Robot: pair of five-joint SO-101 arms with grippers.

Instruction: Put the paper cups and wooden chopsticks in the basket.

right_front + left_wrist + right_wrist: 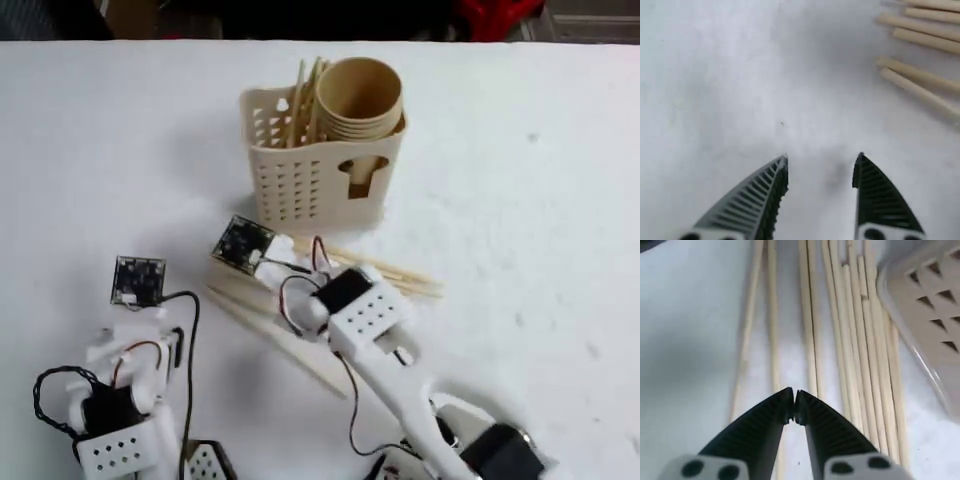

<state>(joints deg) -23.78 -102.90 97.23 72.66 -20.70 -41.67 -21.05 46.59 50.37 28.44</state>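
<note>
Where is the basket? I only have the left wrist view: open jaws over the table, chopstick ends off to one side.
Observer: In the high view, the basket stands upright on the table, beyond the loose chopsticks.
Operator: Anything in it already?
Observer: A stack of paper cups, with upright chopsticks beside it.
Operator: And the other arm?
Observer: The right gripper is over the loose chopsticks, next to the basket, with its jaws shut.
</note>
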